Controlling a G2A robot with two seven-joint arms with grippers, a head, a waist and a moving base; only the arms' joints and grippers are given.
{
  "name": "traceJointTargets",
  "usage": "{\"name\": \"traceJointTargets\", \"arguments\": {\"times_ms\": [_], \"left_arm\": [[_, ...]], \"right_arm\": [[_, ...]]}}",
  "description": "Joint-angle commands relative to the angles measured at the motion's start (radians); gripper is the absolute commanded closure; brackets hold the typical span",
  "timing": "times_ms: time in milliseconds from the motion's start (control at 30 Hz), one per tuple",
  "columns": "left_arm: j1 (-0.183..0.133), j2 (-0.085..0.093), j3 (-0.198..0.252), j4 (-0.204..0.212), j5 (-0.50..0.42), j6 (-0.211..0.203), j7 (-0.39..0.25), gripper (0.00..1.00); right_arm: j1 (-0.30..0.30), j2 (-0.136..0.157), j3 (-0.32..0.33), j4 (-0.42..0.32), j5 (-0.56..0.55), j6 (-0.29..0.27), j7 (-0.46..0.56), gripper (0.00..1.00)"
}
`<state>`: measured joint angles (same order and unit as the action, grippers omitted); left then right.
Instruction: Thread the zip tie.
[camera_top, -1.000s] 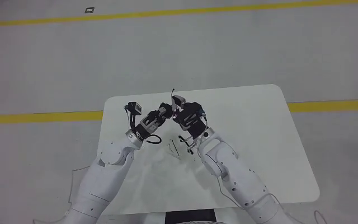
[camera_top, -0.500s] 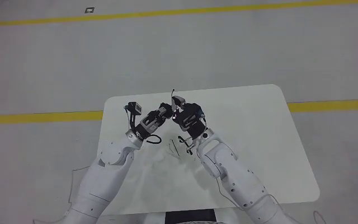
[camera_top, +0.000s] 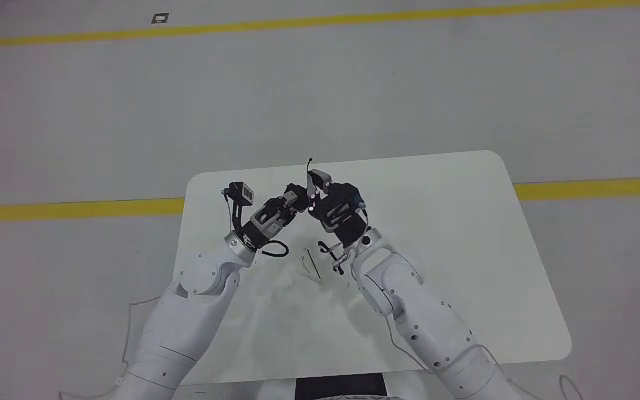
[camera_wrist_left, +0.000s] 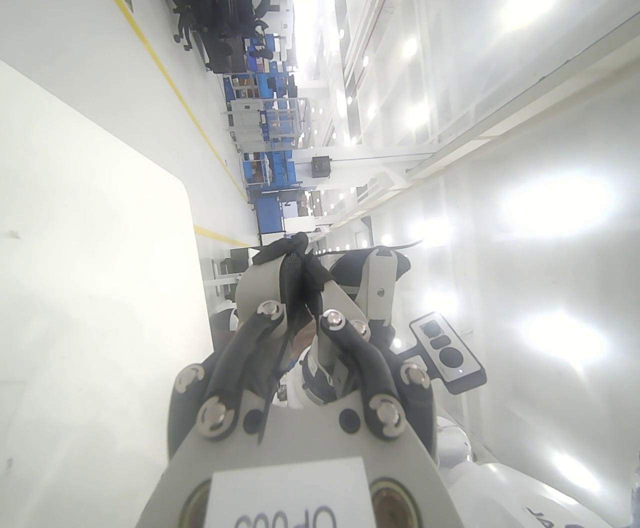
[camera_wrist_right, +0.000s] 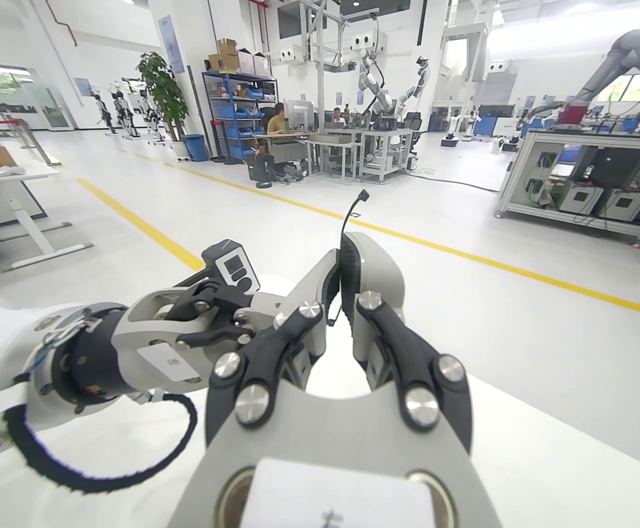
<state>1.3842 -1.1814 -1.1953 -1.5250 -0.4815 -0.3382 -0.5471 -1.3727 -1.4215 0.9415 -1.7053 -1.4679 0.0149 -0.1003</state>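
Observation:
A thin black zip tie (camera_wrist_right: 351, 215) stands up out of my right gripper (camera_wrist_right: 341, 252), which is shut on it; its small head (camera_wrist_right: 364, 196) is at the free end. In the top view the zip tie (camera_top: 309, 166) rises above both grippers, which meet over the rear left part of the white table (camera_top: 450, 230). My left gripper (camera_wrist_left: 295, 262) is shut right beside the right one, with a black strip pinched between its fingers that looks like the tie's other end. The top view shows the left gripper (camera_top: 296, 196) touching the right gripper (camera_top: 318, 188).
A few thin loose ties (camera_top: 313, 262) lie on the table just in front of the grippers. The table's right half (camera_top: 470, 280) is bare. Beyond the table lies open floor with a yellow line (camera_top: 300, 22).

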Motion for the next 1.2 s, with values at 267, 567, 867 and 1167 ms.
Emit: {"name": "traceJointTargets", "arguments": {"times_ms": [267, 567, 867, 1167], "left_arm": [[0.000, 0.000, 0.000, 0.000, 0.000, 0.000, 0.000, 1.00], [0.000, 0.000, 0.000, 0.000, 0.000, 0.000, 0.000, 1.00], [0.000, 0.000, 0.000, 0.000, 0.000, 0.000, 0.000, 1.00], [0.000, 0.000, 0.000, 0.000, 0.000, 0.000, 0.000, 1.00]], "right_arm": [[0.005, -0.004, 0.000, 0.016, 0.001, -0.005, 0.007, 1.00], [0.003, -0.006, 0.003, 0.009, 0.001, -0.003, 0.008, 1.00], [-0.004, -0.007, 0.007, -0.005, -0.003, -0.011, 0.002, 1.00], [-0.005, -0.010, 0.004, 0.003, -0.004, -0.008, 0.008, 1.00]]}}
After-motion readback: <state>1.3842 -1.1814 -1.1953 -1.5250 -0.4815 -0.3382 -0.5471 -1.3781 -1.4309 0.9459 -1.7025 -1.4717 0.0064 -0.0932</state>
